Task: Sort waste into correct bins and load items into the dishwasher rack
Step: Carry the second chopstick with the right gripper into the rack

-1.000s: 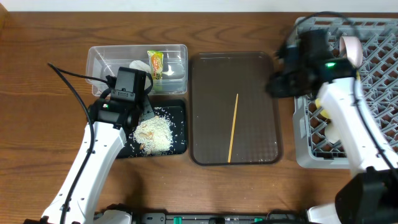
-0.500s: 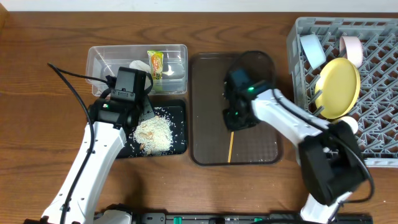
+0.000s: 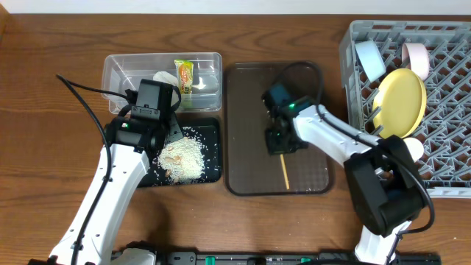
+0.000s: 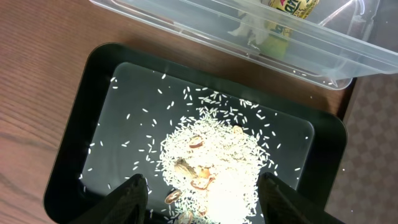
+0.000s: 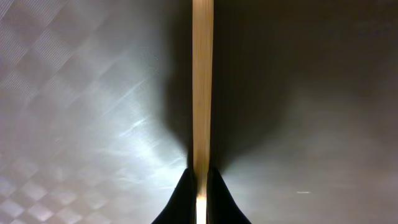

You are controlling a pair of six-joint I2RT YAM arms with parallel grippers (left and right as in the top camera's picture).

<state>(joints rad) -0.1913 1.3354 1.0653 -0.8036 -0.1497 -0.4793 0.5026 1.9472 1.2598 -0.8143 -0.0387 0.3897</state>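
Chopstick (image 3: 283,171): one wooden stick lies on the brown serving tray (image 3: 243,132), right of the tray's middle. Its upper part is hidden under the right gripper (image 3: 282,143).
Chopstick, change: a second ago it lay bare, its near end leaning left. Half a second ago the near end still pointed left. Now that end has swung to point slightly right.
Right gripper: the wrist view shows the two dark fingertips (image 5: 183,193) pinched together on the chopstick (image 5: 202,81), which runs straight up the frame.
Right arm, change: a second ago it was over the dishwasher rack (image 3: 449,88). Half a second ago it was already on the tray, and it has barely shifted since.
Dishwasher rack: it sits at the table's right end. The yellow plate (image 3: 401,103) stands on edge in it, with the light blue bowl (image 3: 367,59) and the pink bowl (image 3: 416,57) behind. All three are as they were half a second ago.
Left gripper (image 4: 205,199): its fingers (image 4: 132,198) are spread wide with nothing between them, above the far end of the black tray (image 4: 81,124). It shows no change across the frames.
Rice (image 3: 184,158): a heap with brownish bits in the black tray, loose grains scattered round it, unchanged.
Clear tub (image 3: 121,70): it sits just behind the black tray and holds the snack wrapper (image 3: 184,76) and the tissue (image 3: 166,78) side by side, unchanged.
Table (image 3: 44,184): brown wood under everything.
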